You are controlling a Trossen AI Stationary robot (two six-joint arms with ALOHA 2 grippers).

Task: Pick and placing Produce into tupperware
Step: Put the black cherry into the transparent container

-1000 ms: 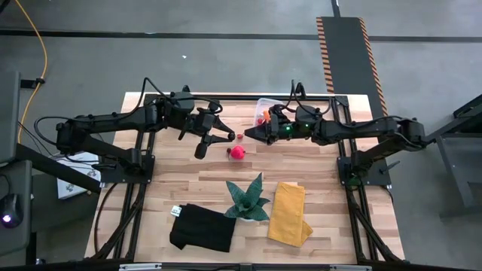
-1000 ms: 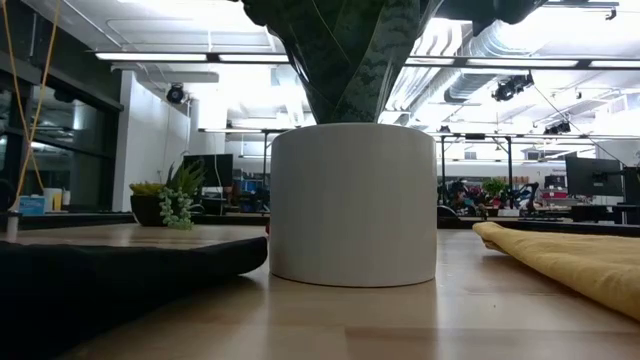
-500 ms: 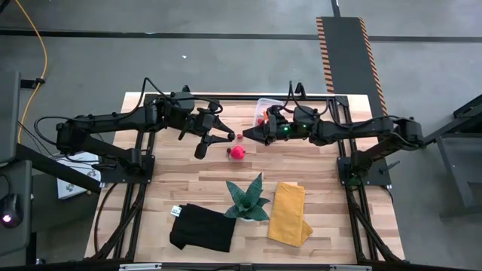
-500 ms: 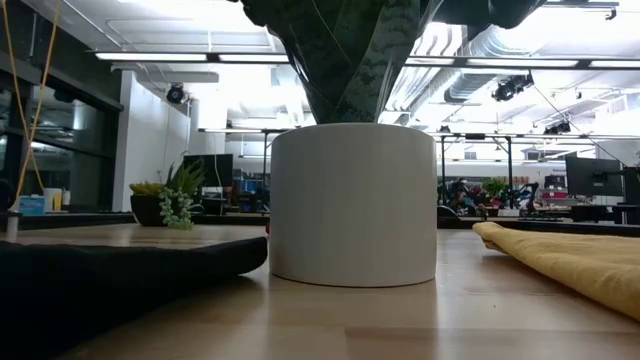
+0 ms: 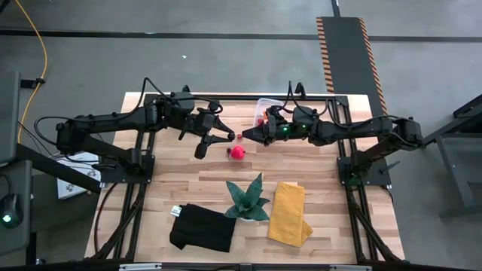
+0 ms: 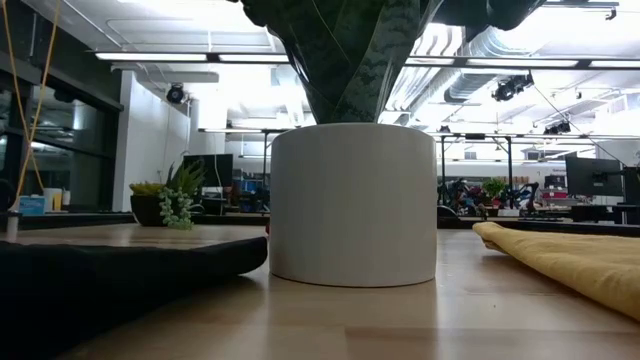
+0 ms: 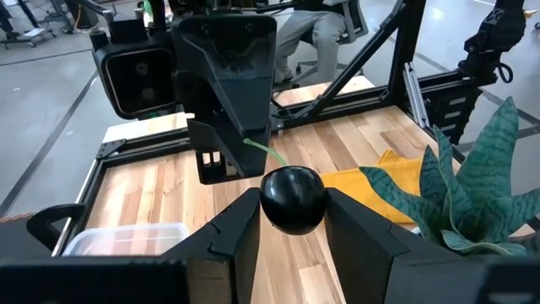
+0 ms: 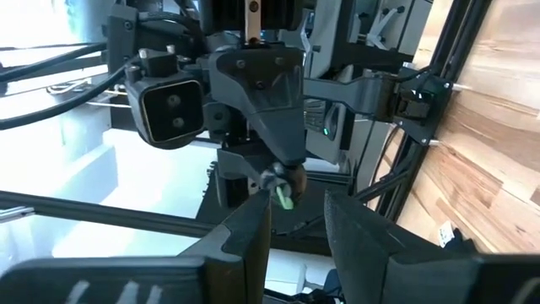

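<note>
Black cloth (image 5: 202, 229), teal plant (image 5: 248, 200), yellow cloth (image 5: 288, 214) along table's near edge.

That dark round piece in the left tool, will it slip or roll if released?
Probably slippery: the dark round piece looks glossy, and the left tool pinches only its curved sides. On the table it would likely roll.

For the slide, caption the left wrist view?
Left gripper holds a dark toy fruit facing the right gripper, tub below, teal plant alongside.
</note>
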